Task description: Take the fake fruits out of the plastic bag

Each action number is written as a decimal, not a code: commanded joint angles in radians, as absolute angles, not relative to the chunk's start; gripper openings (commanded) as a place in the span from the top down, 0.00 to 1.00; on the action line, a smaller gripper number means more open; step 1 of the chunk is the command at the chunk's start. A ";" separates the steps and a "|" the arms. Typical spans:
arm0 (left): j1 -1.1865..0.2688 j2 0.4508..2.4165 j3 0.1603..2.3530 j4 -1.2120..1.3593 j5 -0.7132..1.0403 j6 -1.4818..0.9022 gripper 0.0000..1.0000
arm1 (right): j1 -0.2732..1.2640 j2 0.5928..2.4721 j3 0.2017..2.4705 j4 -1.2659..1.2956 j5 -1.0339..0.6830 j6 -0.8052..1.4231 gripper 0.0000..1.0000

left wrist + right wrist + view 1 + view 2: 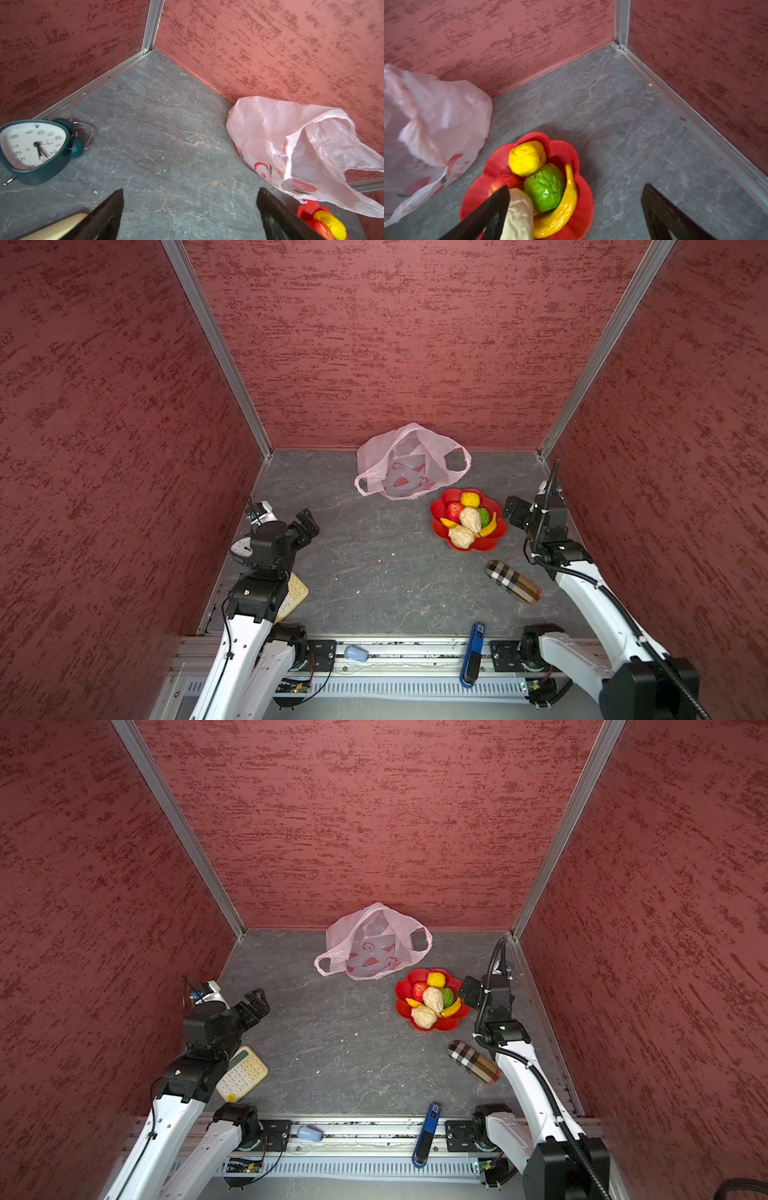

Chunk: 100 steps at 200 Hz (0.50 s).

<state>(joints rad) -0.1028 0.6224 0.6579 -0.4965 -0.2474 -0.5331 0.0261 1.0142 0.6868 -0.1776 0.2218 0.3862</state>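
Within red walls (374, 344), grey veined desk (374, 568) carries plastic bag (409, 466); left end effector (308, 524) and right end effector (514, 512) gape empty.

- A robot test cell of the lab sort: red textured wall panels (374, 344) on three sides, joined by aluminium corner posts (220, 348).
- Left arm (241, 639) and right arm (590, 605) are mounted on an aluminium rail (415, 662) at the edge of the grey stone-look tabletop (365, 572).

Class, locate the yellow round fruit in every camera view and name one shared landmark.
Top view: yellow round fruit at the far rim of the red dish, nearest the plastic bag.
Top view: yellow round fruit, same rim, right of centre.
Left wrist: fruit in the dish, beside the red apple.
Right wrist: fruit in the dish, beside the green fruit.
Shared landmark: the red dish.
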 commanded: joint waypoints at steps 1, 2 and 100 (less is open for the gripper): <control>-0.067 0.679 0.627 -0.424 -0.253 -0.502 0.01 | -0.044 1.041 0.649 0.008 0.226 0.397 0.01; -0.065 0.681 0.626 -0.418 -0.252 -0.500 0.01 | -0.046 1.043 0.647 0.013 0.227 0.397 0.01; -0.022 0.829 0.621 -0.276 -0.143 -0.440 0.01 | -0.167 1.417 0.790 -0.066 0.119 0.407 0.72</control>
